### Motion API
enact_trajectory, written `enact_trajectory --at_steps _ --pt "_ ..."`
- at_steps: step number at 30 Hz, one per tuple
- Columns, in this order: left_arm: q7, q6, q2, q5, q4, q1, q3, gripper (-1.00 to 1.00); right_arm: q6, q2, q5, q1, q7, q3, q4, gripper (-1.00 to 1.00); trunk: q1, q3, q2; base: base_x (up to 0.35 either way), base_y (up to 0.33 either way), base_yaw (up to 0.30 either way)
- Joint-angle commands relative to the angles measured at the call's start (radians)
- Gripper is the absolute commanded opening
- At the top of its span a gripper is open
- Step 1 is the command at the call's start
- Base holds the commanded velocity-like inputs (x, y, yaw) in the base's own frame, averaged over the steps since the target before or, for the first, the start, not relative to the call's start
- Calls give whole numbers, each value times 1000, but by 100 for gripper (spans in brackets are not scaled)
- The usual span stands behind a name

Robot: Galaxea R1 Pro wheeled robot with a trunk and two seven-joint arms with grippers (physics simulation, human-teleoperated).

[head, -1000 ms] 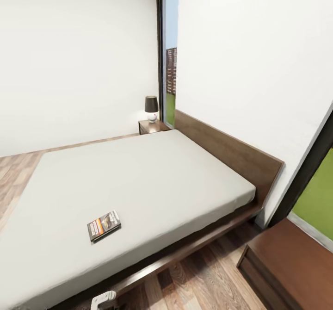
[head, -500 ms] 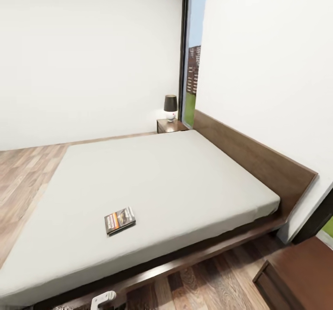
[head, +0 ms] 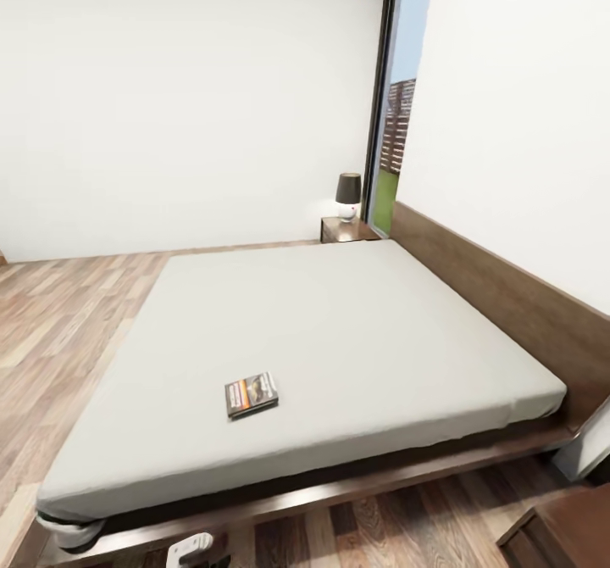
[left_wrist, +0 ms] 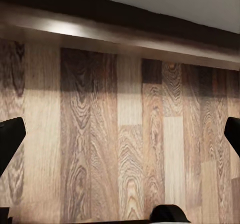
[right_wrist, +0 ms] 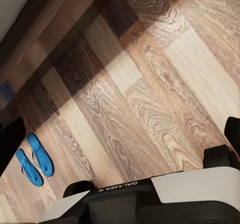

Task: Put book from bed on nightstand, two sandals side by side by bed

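The book (head: pixel 252 395) lies flat on the grey mattress of the bed (head: pixel 339 322), near its front edge. One nightstand (head: pixel 342 229) stands at the far corner of the bed beside the headboard. A corner of the other nightstand (head: pixel 563 534) shows at the bottom right. In the right wrist view, two blue sandals (right_wrist: pixel 34 160) lie side by side on the plank floor, close to the dark bed frame (right_wrist: pixel 45 38). My right gripper (right_wrist: pixel 120 134) hangs open above the floor, away from them. My left gripper (left_wrist: pixel 120 136) is open over bare planks by the bed frame (left_wrist: pixel 120 31).
A small lamp (head: pixel 348 195) with a dark shade stands on the far nightstand. A tall black-framed window (head: pixel 396 119) is behind it. Wood floor (head: pixel 59 322) runs along the bed's left side. A white part of my left arm (head: pixel 191 547) shows at the bottom edge.
The head view has swung left, so the bed, book and nightstands all sit further right in the picture. The book itself has not moved on the mattress.
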Motion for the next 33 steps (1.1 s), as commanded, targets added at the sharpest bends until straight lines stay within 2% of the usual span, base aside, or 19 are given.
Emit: enact_trajectory --at_steps 1,9,25,33 --pt "-3 -4 0 7 2 -1 -8 100 2 0 -3 -1 6 -5 3 100 0 -1 -1 65 -61 278" --pt "-3 -4 0 7 3 -1 -8 100 2 0 -4 -1 6 -5 3 100 0 -3 -1 127 -128 279" --pt "-3 -4 0 7 3 -1 -8 100 2 -1 -3 -1 6 -5 3 100 0 -3 -1 8 -9 279" --pt "-3 -4 0 7 3 -1 -8 100 2 -1 -4 -1 6 -5 3 100 0 -3 -1 0 0 90"
